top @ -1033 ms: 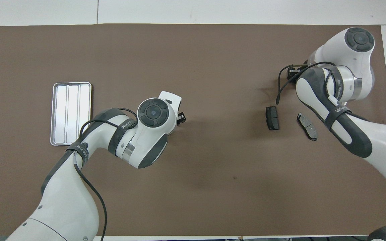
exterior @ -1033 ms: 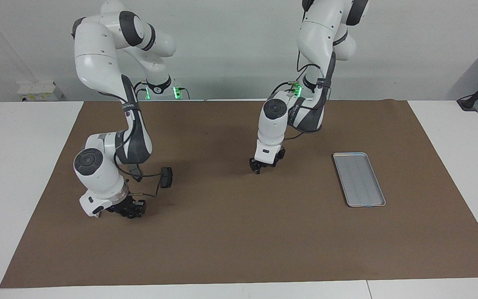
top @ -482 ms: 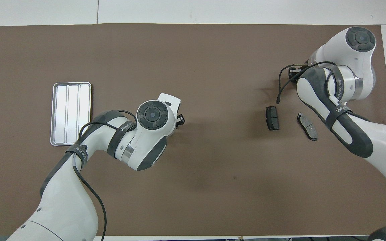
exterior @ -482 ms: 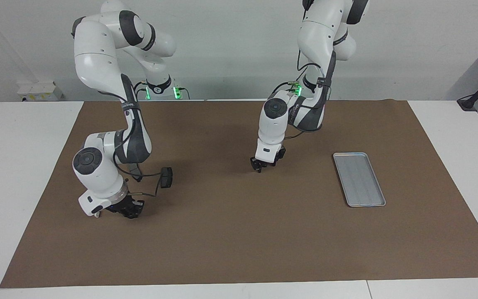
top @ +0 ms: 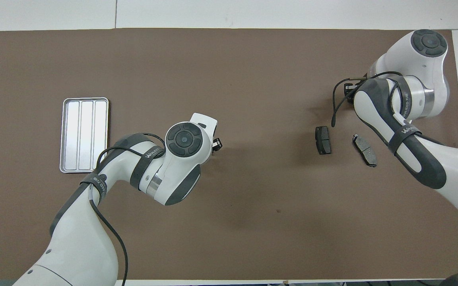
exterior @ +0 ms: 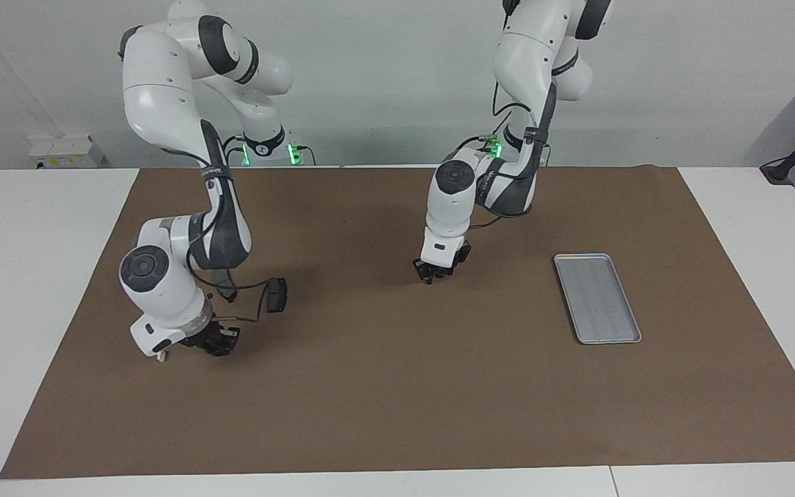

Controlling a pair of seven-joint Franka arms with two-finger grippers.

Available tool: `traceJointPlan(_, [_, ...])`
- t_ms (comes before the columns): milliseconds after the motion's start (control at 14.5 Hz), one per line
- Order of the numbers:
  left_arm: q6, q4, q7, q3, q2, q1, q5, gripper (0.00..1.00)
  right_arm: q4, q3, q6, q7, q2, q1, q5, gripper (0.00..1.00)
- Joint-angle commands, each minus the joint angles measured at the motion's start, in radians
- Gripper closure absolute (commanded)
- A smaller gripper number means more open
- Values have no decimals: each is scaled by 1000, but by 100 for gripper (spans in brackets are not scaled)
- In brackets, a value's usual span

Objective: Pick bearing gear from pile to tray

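Observation:
Two dark grey brake-pad pieces of the pile (top: 323,140) (top: 364,149) lie on the brown mat toward the right arm's end. Both of them show in the facing view (exterior: 275,295). The white half-ring bracket and the tiny black round pieces are hidden. My right gripper (exterior: 217,344) (top: 347,86) hangs low over the mat just past the pads, mostly covered by its own wrist. My left gripper (exterior: 432,273) (top: 215,143) is low over the middle of the mat. The silver tray (exterior: 597,298) (top: 84,135) lies toward the left arm's end, with nothing in it.
The brown mat (exterior: 397,400) covers most of the white table. A black cable (exterior: 246,319) loops from the right wrist over the pile area.
The right wrist has barely moved. The left gripper has shifted slightly over the mat's middle. The pads have not moved.

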Motion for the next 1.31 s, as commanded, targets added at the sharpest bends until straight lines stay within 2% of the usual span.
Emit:
traceJointPlan(0, [29, -42, -20, 13, -30, -21, -13, 55, 4, 16, -143, -12, -107, 3, -32, 100])
traceJointPlan(138, [26, -47, -18, 13, -30, -21, -13, 75, 21, 19, -253, -59, -181, 15, -32, 100])
traceJointPlan(275, [16, -45, -14, 13, -32, -16, -11, 87, 21, 29, -353, -76, -267, 18, -23, 100])
traceJointPlan(413, [-8, -39, 2, 15, -45, -6, -11, 88, 21, 65, -442, -76, -345, 15, -14, 100])
traceJointPlan(620, [-112, -44, 148, 13, -131, 97, -13, 88, 39, 93, -539, -64, -429, 17, 55, 100])
traceJointPlan(826, [-238, -44, 369, 13, -205, 232, -13, 88, 48, 104, -576, -63, -465, 17, 69, 100])
traceJointPlan(1033, [-287, -44, 660, 13, -228, 388, -40, 88, 48, 110, -583, -31, -485, 20, 95, 100])
traceJointPlan(1240, [-246, -51, 886, 13, -226, 516, -42, 88, 54, 142, -606, 208, -488, 95, 135, 100])
